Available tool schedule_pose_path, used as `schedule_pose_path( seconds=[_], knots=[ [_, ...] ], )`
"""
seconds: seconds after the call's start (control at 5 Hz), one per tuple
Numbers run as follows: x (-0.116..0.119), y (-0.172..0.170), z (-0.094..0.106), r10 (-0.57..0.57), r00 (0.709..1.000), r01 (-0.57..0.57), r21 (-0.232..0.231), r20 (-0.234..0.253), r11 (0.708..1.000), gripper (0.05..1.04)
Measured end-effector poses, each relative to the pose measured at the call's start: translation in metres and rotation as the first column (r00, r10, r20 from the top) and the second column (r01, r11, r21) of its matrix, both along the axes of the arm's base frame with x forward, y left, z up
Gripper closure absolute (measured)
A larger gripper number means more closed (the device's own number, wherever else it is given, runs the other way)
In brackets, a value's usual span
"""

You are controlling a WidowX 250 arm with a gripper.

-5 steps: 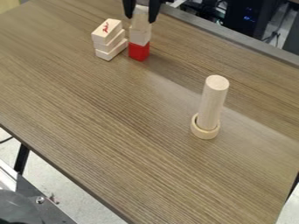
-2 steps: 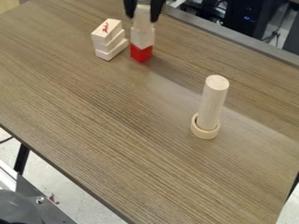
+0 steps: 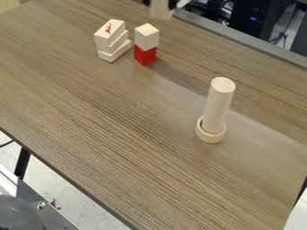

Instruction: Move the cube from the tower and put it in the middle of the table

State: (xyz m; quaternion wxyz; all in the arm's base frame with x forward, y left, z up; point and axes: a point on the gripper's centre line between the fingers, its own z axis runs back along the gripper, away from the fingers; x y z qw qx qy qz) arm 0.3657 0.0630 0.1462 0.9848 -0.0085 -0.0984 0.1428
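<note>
Just above the top edge of the camera view, the black gripper is raised above the table's far side, shut on a pale wooden cube whose lower part still shows. Below it and slightly to the left stands the tower, now a white cube stacked on a red cube. The held cube is apart from the tower.
Left of the tower is a stack of white blocks, red writing on its top. A wooden cylinder stands upright in a round ring right of the table's middle. The brown table extends toward the front.
The gripper has risen from the tower past the top edge, slightly to the right, lifting the top cube off the white one. The two lower cubes first shifted slightly right and remain stacked.
</note>
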Motion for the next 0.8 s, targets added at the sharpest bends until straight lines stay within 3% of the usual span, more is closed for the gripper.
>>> schedule_pose_path(
  seconds=[0.4,0.8],
  knots=[
    [-0.002,-0.046,-0.021,-0.15,0.989,0.15,-0.005,-0.015,0.989,0.532],
    [0.001,-0.079,-0.063,-0.14,0.99,0.14,0.004,-0.017,0.99,0.532]
  ],
)
